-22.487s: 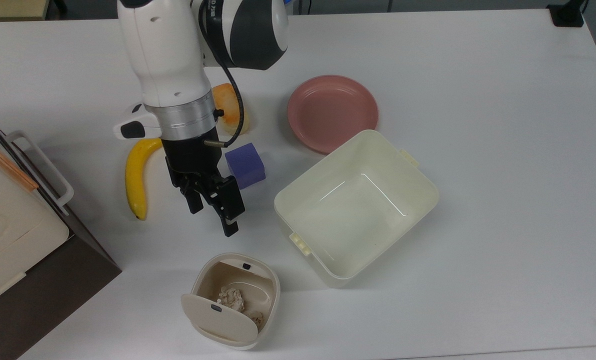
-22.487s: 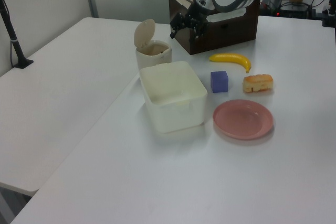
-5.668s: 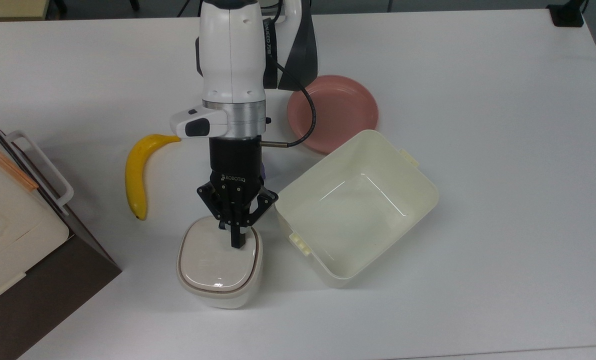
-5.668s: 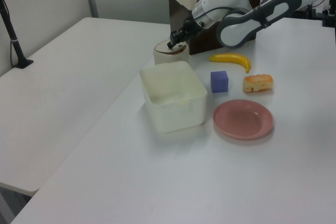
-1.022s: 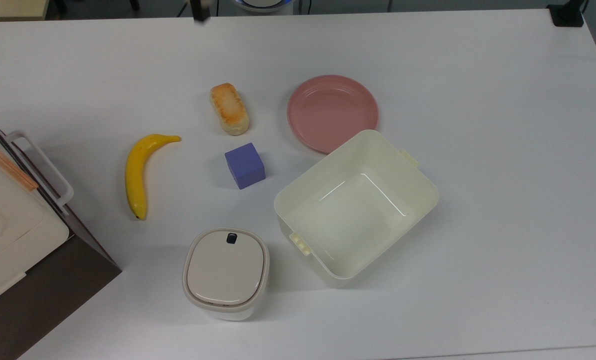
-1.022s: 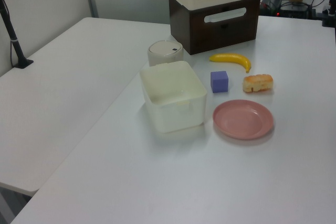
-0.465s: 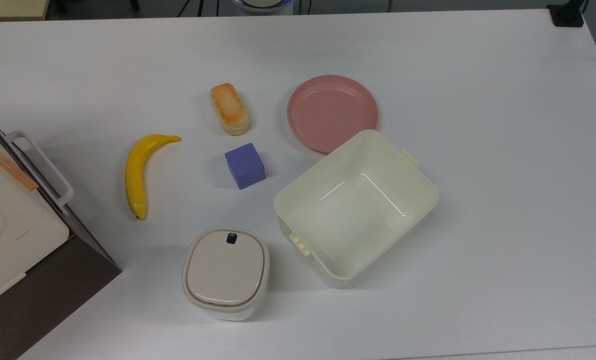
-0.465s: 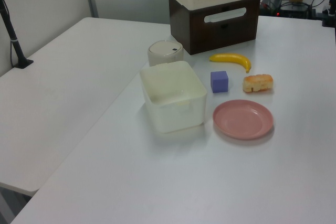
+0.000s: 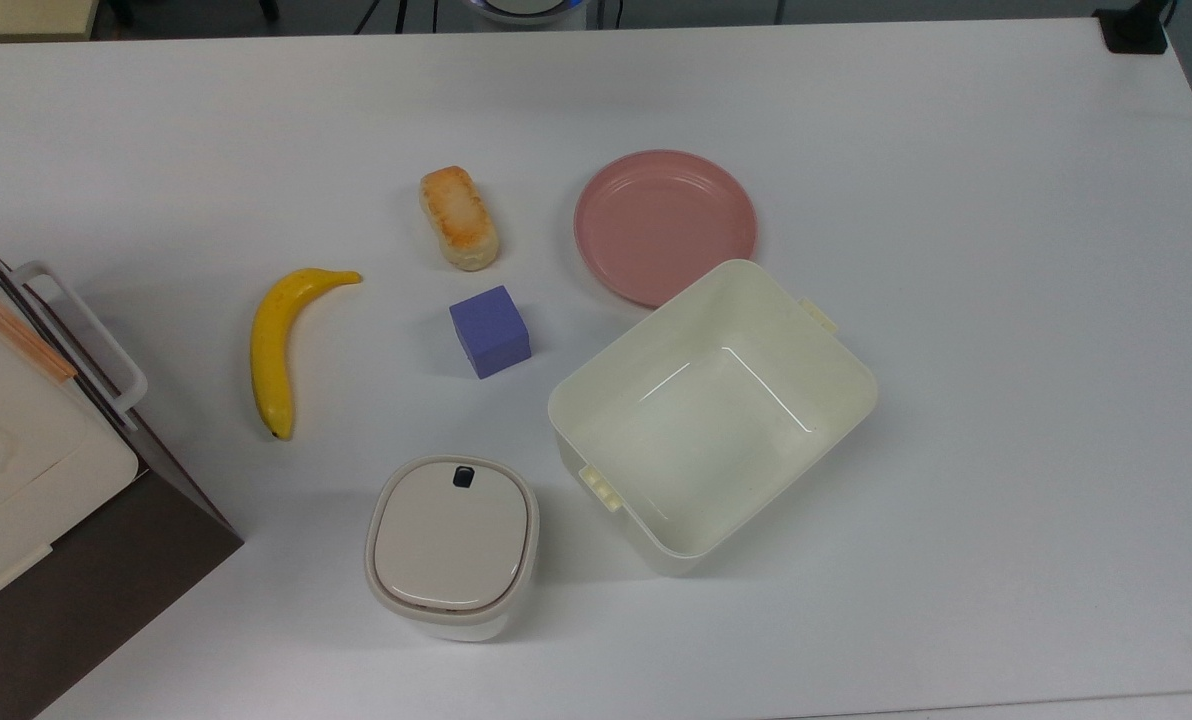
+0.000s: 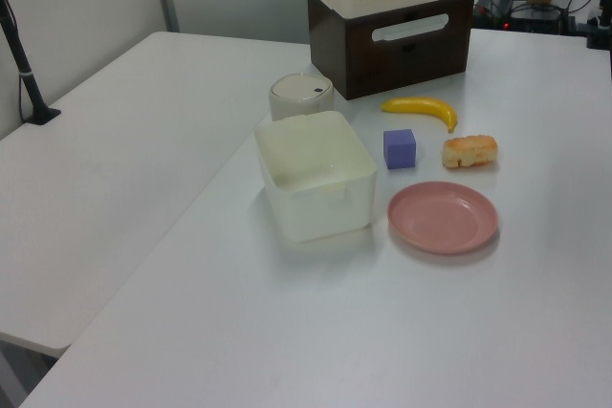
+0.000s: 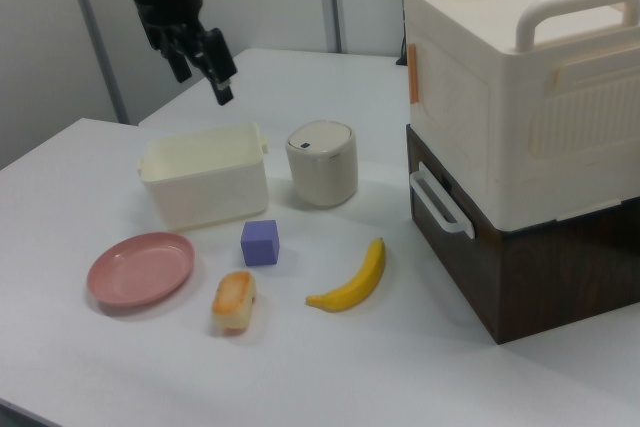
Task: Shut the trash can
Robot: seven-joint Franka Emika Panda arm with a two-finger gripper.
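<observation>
Now I'm seeing the trash can (image 9: 452, 545) sitting shut, so I'm judging the job finished.

Top view: I'm counting one bin beside one tub (image 9: 713, 412), one plate (image 9: 665, 224), one cube (image 9: 490, 330), one banana (image 9: 278, 347), one bread roll (image 9: 458, 231) on the surface (image 9: 1006, 300). Left view: its lid is lying flat. Right view: the gripper (image 11: 200, 55) is hovering high above the tub, fingers wide open, holding nothing; next I'm just parking.

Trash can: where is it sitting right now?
In the top view the trash can sits near the bottom edge, lid down, just left of the cream tub and below the purple cube.
</observation>
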